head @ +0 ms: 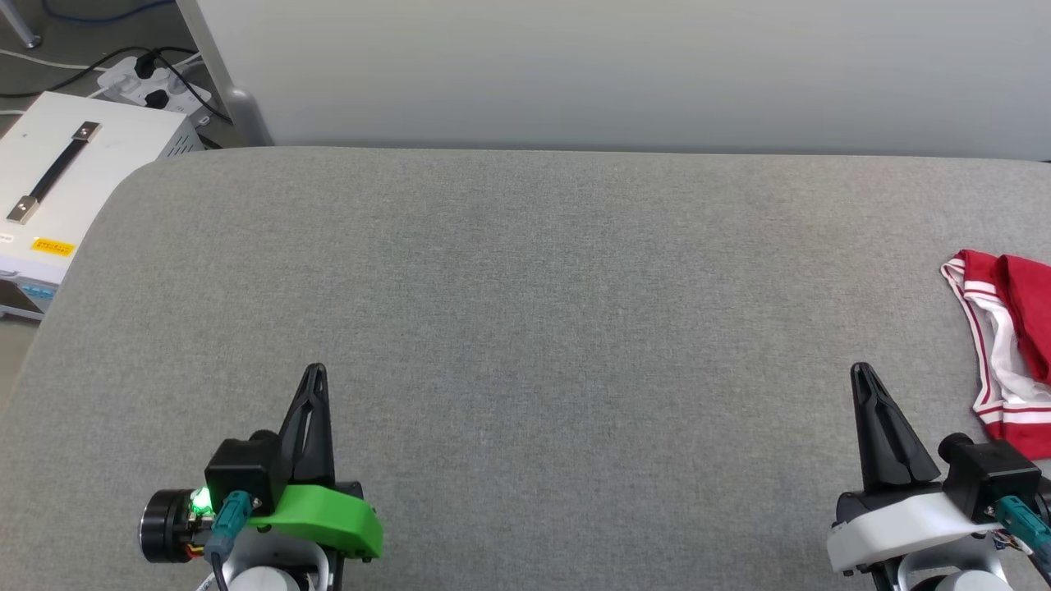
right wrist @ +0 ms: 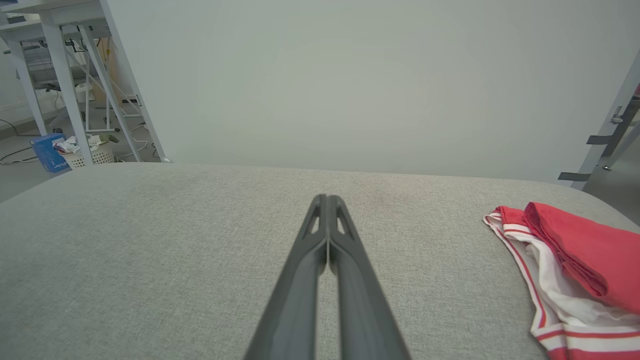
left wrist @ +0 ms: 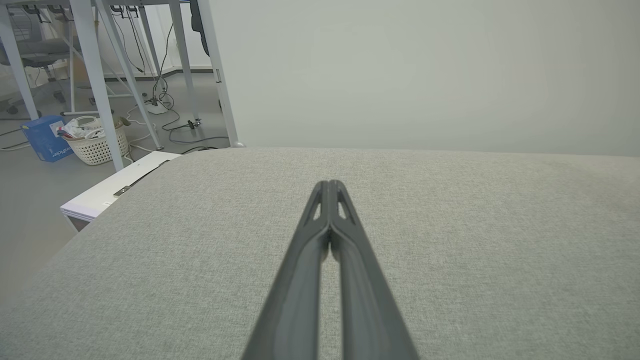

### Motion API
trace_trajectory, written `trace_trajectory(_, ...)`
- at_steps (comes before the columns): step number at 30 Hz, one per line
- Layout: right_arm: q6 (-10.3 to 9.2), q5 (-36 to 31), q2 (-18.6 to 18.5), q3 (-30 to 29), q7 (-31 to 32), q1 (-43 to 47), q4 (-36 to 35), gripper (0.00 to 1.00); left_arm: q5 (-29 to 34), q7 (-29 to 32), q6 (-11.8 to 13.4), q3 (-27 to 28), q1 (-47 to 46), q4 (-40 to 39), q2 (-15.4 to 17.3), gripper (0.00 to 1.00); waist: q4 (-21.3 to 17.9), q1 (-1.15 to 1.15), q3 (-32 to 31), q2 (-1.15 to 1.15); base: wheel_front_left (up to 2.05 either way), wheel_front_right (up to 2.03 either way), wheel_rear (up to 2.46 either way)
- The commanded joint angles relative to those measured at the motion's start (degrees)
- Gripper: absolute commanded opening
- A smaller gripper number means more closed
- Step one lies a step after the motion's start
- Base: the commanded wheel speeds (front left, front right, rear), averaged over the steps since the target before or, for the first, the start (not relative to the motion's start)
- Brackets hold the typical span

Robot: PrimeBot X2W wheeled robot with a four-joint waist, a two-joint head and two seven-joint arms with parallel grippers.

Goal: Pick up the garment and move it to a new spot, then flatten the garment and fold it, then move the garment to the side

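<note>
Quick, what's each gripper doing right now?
Left gripper: closed, holding nothing.
Right gripper: closed, holding nothing; the garment lies apart, to its right.

Bright, even, shadowless light; frames sharp, wrist views bowed at edges.

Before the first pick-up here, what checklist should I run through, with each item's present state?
1. Find the garment: ok, bunched at the right side of the table.
2. Check the left gripper is empty: ok.
3. Check the right gripper is empty: ok.
4. Fingers open for a grasp: not ok, both pairs shut.
5. Right gripper at the garment: not ok, apart from it; the garment lies to its right.
6. Whole garment on the table: cannot tell, both the head and right wrist views cut it off.
</note>
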Motion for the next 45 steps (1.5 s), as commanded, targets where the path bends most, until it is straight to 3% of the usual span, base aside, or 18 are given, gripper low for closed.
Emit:
trace_trajectory(1,-0.01,-0.43,0.05,0.15,0.38,-0.35,-0.04,0.00,0.61,0.34,0.26,0.16,0.21,-0.38,-0.08,0.00,-0.03,0.00,-0.06,0.00,0.00,0.00,0.00)
trace_trajectory(45,-0.03,-2.86,0.17,0.66,5.71,-1.29,-0.15,0.00,2.41,5.64,0.91,0.69,0.71,-2.70,-0.30,0.00,-0.99,0.00,-1.67,0.00,0.00,0.00,0.00)
